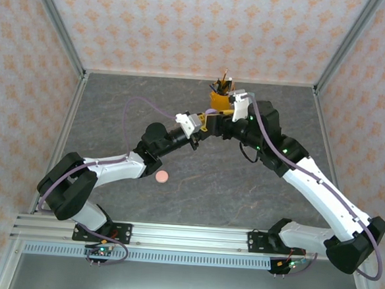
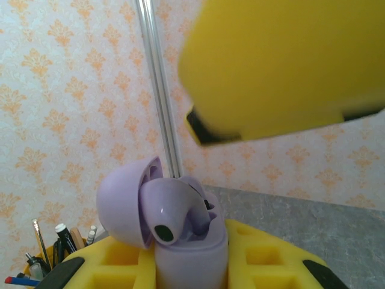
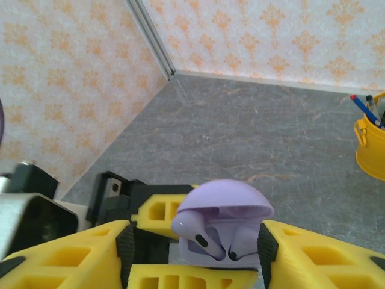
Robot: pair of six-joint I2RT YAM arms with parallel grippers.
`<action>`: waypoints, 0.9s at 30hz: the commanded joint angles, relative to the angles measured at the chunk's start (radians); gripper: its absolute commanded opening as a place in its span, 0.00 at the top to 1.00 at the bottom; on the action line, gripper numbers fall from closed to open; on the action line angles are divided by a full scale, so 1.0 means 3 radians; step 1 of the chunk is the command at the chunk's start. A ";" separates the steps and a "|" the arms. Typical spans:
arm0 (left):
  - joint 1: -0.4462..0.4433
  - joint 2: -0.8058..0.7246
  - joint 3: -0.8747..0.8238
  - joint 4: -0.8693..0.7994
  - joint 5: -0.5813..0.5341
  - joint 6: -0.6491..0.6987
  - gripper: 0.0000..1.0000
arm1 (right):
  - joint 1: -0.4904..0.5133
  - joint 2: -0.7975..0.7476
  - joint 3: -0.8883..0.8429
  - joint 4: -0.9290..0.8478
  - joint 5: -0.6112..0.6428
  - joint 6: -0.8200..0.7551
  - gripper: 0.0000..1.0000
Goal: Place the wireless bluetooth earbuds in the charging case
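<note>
Left end effector (image 2: 191, 268) grasps the open lilac case (image 3: 225, 201), lilac earbuds (image 3: 201, 238) inside; right end effector (image 3: 195, 248) straddles it, released.

No writing can be read: the rounded lilac plastic charging case (image 3: 225, 201) is unmarked, and the pale wallpaper (image 1: 187, 25) at twelve o'clock (orange ornaments) carries no letters.

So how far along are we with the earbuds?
Done: one lilac earbud looks seated in the open lilac case, the other lies tilted, sticking out of its slot. In hand: left gripper jaws hold that case, right gripper open around it. Left: seating the other earbud, closing the lilac case; the pink case lies on the table, untouched.
</note>
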 commanded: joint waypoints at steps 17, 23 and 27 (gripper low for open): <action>-0.0024 0.0036 0.0030 0.0223 -0.0016 -0.0062 1.00 | -0.0013 0.0101 0.0379 -0.0344 0.0020 0.0486 0.62; -0.0025 0.0037 0.0027 0.0210 -0.0011 -0.0058 1.00 | -0.0012 0.0096 0.0328 -0.0299 -0.0088 0.0554 0.78; -0.0024 0.0053 0.0041 0.0208 -0.0005 -0.0063 1.00 | -0.0003 0.0103 0.0341 -0.0220 -0.0265 0.0644 0.79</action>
